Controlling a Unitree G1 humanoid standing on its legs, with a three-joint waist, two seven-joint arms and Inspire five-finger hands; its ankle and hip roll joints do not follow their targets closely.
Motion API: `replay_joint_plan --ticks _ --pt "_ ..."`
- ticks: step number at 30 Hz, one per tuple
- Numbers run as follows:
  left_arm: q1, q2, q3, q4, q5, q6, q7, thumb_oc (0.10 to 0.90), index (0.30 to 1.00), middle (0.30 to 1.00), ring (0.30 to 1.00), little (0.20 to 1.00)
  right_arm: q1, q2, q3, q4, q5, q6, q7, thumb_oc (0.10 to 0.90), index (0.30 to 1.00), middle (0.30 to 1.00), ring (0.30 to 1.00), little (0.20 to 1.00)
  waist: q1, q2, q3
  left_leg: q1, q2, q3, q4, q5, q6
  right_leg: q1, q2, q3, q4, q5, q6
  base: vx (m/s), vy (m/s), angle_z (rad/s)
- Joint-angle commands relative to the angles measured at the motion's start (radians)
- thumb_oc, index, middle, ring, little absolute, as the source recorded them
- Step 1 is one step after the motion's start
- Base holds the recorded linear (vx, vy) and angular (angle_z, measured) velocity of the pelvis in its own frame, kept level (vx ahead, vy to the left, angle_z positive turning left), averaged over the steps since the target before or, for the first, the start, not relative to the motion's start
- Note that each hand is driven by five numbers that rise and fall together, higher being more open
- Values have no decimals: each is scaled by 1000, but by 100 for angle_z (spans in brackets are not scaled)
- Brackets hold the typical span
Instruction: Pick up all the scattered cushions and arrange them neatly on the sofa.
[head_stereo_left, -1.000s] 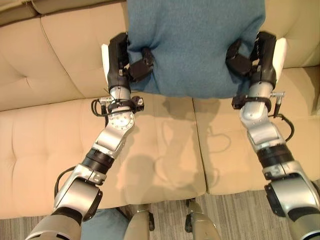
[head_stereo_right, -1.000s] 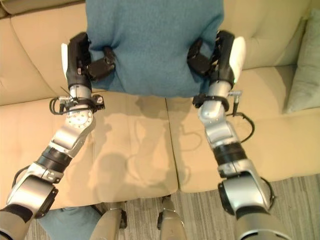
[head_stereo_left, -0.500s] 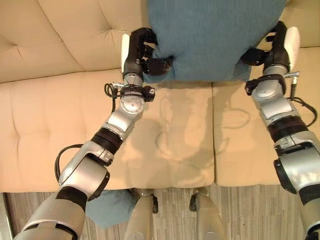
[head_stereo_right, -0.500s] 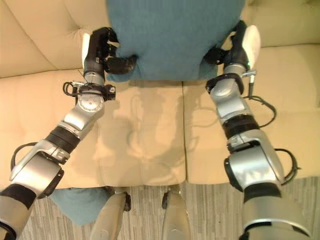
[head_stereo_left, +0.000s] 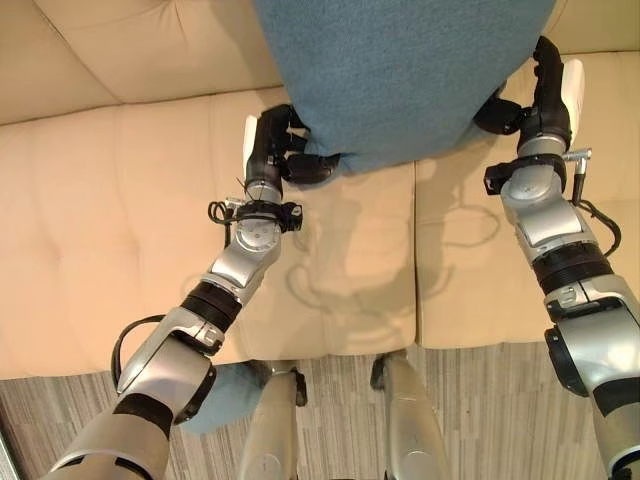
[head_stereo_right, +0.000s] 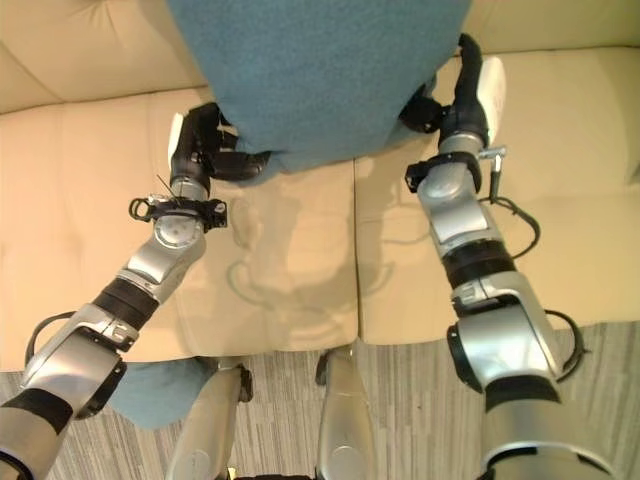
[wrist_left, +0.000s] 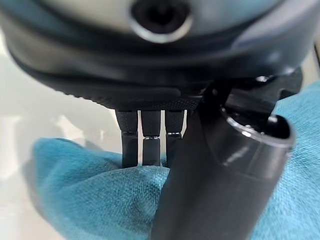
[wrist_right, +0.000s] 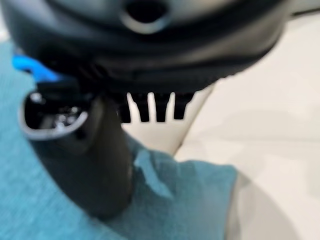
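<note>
A large teal cushion (head_stereo_left: 400, 70) hangs over the beige sofa (head_stereo_left: 110, 230), held by my left hand. My left hand (head_stereo_left: 275, 155) is shut on its lower left corner, thumb and fingers pinching the fabric (wrist_left: 100, 200). My right hand (head_stereo_left: 535, 100) is open at the cushion's right edge (wrist_right: 165, 200), thumb pressed onto the cloth. A second teal cushion (head_stereo_left: 225, 395) lies on the floor below the sofa's front edge, partly hidden by my left arm; it is also the teal cushion (head_stereo_right: 150, 390) at the lower left of the right eye view.
The sofa seat (head_stereo_right: 290, 270) spreads under the held cushion, with a seam between two seat cushions. Grey wood-pattern floor (head_stereo_left: 480, 410) runs along the sofa's front edge.
The whole picture has shifted, so the camera moved. The teal cushion sits lower and nearer over the seat, with only my left hand still holding it.
</note>
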Motion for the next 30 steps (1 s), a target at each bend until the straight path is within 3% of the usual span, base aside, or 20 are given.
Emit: replay_joint_plan --ticks 1,13,16,20,30 --pt "42 -69 -15 -49 76 -73 -37 800 900 900 900 900 44 26 40 -84 -55 -98 6 800 900 900 900 900 16 17 -209 75 -3 6 -161 -65 -10 -73 113 3 129 -228 25 -27 -2 -11" --pt "246 26 156 -129 134 -52 -35 800 900 900 900 900 385 39 -133 -254 -81 -117 34 800 900 900 900 900 10 19 -250 135 10 19 -161 -76 -8 -13 118 6 132 -244 15 12 -3 -2" --pt "366 70 232 -178 155 -47 -64 800 900 900 900 900 567 29 -197 -349 -96 -128 98 800 900 900 900 900 3 16 -271 171 14 20 -161 -85 -6 28 121 3 132 -254 14 49 -5 -2" --pt "426 91 279 -166 166 -36 -82 800 900 900 900 900 692 30 -242 -388 -102 -141 150 800 900 900 900 900 -6 12 -279 195 18 22 -161 -89 -4 52 123 3 140 -262 14 14 -3 0" --pt "449 19 290 -172 160 -30 -74 800 900 900 900 900 824 119 -281 -435 -51 -164 196 800 900 900 900 900 -40 10 -296 180 29 40 -161 -92 -2 12 126 19 171 -270 12 0 4 -4"
